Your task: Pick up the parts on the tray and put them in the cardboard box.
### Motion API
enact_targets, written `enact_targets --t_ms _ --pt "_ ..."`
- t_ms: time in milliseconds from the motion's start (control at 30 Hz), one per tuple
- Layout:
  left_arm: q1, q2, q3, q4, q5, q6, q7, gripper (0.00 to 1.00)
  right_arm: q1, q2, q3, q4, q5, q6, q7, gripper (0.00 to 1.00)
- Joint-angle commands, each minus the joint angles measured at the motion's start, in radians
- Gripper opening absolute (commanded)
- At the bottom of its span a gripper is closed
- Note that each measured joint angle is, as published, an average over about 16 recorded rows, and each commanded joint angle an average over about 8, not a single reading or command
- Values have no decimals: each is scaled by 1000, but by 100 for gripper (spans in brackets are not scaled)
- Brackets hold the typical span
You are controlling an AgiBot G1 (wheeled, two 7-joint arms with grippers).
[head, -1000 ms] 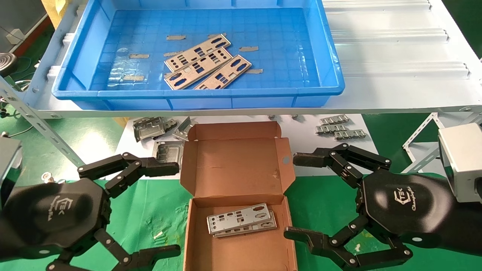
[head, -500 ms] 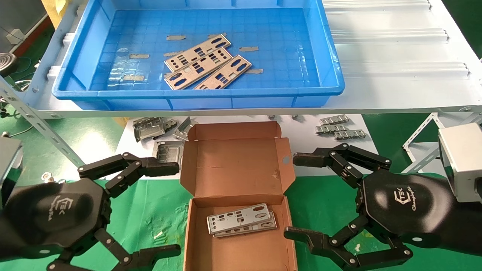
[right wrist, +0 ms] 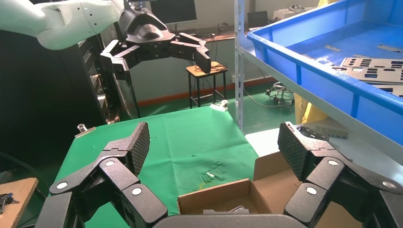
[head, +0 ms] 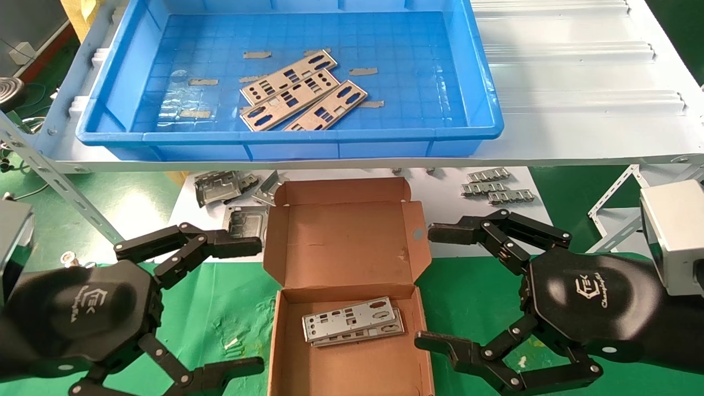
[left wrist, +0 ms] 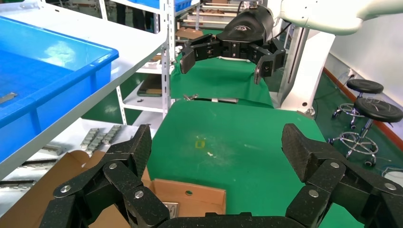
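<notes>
Flanking the cardboard box (head: pixel 346 286), both grippers hang with fingers spread wide and nothing held.

Left gripper (head: pixel 231 305) sits just beside the box's left wall, right gripper (head: pixel 440 289) just beside its right wall — neither touches the card. Two parts in the box (head: pixel 352 320) lie stacked on its floor, slightly offset, lid folded back toward the shelf. Three parts on the tray (head: pixel 302 92) lie side by side at a slant, edges overlapping, near the middle of the blue tray (head: pixel 291 144) on the white shelf (head: pixel 577 82) above. Bent grey frames (head: pixel 231 190) and toothed strips (head: pixel 495 187) rest on the white sheet under the shelf — apart from the box.
</notes>
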Motion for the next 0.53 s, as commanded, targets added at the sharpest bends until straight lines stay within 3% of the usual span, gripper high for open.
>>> enact_targets --t_ms 33,533 --pt "0 0 0 0 0 0 0 100 0 0 0 0 0 0 0 100" --pt "0 0 0 0 0 0 0 100 0 0 0 0 0 0 0 100"
